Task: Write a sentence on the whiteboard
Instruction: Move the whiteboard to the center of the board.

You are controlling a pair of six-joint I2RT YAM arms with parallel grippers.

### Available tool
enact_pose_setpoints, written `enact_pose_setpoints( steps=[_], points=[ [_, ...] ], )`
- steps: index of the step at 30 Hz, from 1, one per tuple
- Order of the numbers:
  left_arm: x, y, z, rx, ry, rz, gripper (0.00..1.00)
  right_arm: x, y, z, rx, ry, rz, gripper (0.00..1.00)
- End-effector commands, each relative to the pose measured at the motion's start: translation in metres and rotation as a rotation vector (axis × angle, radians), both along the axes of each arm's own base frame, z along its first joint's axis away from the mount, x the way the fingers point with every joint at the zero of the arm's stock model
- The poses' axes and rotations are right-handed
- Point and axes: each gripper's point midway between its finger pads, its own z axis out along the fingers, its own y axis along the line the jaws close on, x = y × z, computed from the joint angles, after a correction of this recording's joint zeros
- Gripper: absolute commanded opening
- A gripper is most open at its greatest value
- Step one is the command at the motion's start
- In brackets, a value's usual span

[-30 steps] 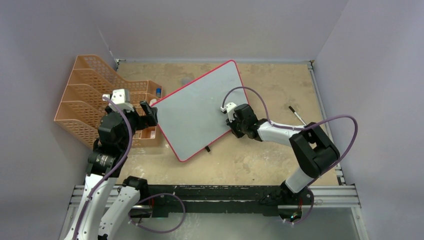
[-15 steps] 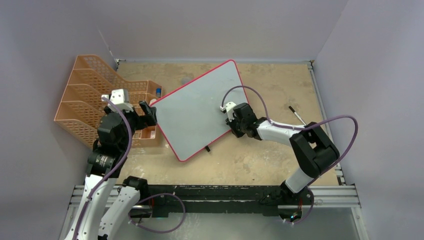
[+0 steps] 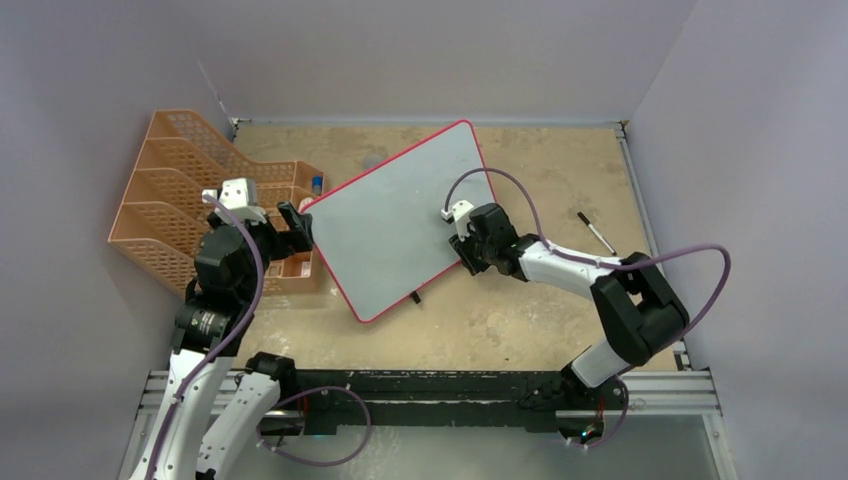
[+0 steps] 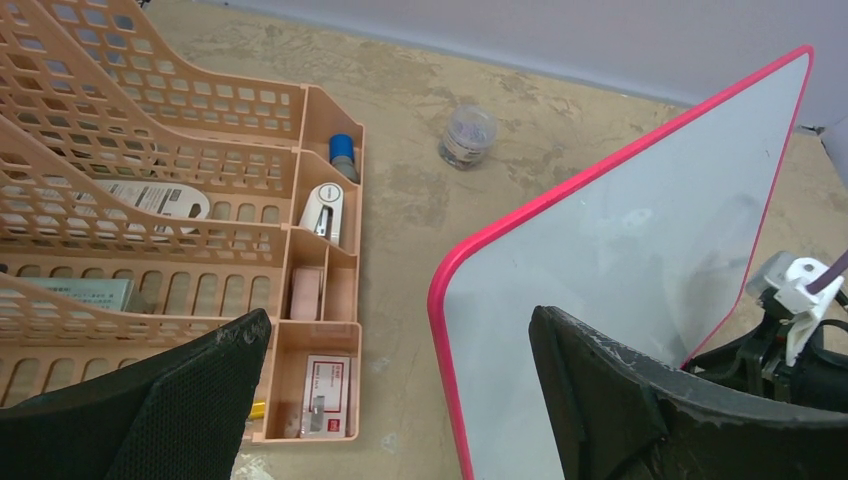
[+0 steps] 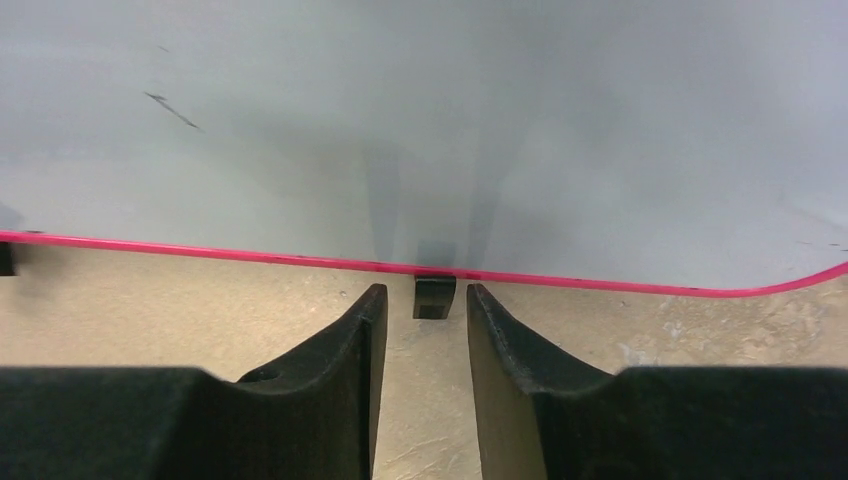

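Observation:
The whiteboard (image 3: 400, 220) lies slanted across the middle of the table, a pale face in a thin red-pink frame. No sentence shows on it; the right wrist view shows only a short dark streak on the whiteboard (image 5: 450, 120). My left gripper (image 3: 298, 226) is wide open at the board's left edge. In the left wrist view that left gripper (image 4: 398, 318) straddles the rounded corner of the whiteboard (image 4: 620, 260) without touching. My right gripper (image 3: 462, 258) is at the near right edge. This right gripper (image 5: 425, 292) is open, a black foot (image 5: 435, 297) just beyond its tips.
An orange mesh file rack (image 3: 200, 190) stands left of the board, small compartments of the rack (image 4: 150, 150) holding a stapler (image 4: 322, 208) and a staple box (image 4: 322, 395). A small clear jar (image 4: 468, 135) sits behind. A marker (image 3: 595, 232) lies at right.
My right gripper's jaws have parted from shut to open, and the right arm's elbow has swung a little right. The left arm and the board have not moved.

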Motion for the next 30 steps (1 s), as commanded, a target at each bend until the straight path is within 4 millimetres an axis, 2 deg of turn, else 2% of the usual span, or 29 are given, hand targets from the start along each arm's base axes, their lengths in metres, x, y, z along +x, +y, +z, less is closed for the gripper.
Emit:
enact_pose_setpoints(
  steps=[1, 9, 16, 21, 24, 28, 30],
  points=[
    [0.002, -0.005, 0.019, -0.013, -0.053, -0.028, 1.00, 0.001, 0.018, 0.033, 0.120, -0.048, 0.018, 0.38],
    [0.007, -0.016, -0.001, -0.037, 0.012, -0.064, 1.00, 0.005, 0.024, 0.034, 0.161, -0.050, -0.014, 0.36],
    [0.009, -0.017, -0.002, -0.033, 0.010, -0.073, 1.00, 0.011, 0.018, 0.032, 0.163, -0.038, -0.115, 0.32],
    [0.008, -0.018, -0.004, -0.026, 0.014, -0.083, 1.00, 0.015, 0.017, 0.038, 0.173, -0.040, -0.167, 0.32],
    [0.008, -0.019, -0.006, -0.031, 0.017, -0.086, 1.00, 0.023, 0.020, 0.053, 0.212, -0.075, -0.195, 0.32],
    [0.010, -0.024, -0.015, -0.101, 0.072, -0.071, 1.00, 0.024, 0.025, 0.082, 0.311, -0.123, -0.221, 0.38],
    [0.011, -0.029, -0.021, -0.141, 0.105, -0.078, 0.98, 0.027, 0.020, 0.101, 0.363, -0.174, -0.272, 0.40]
  ],
)
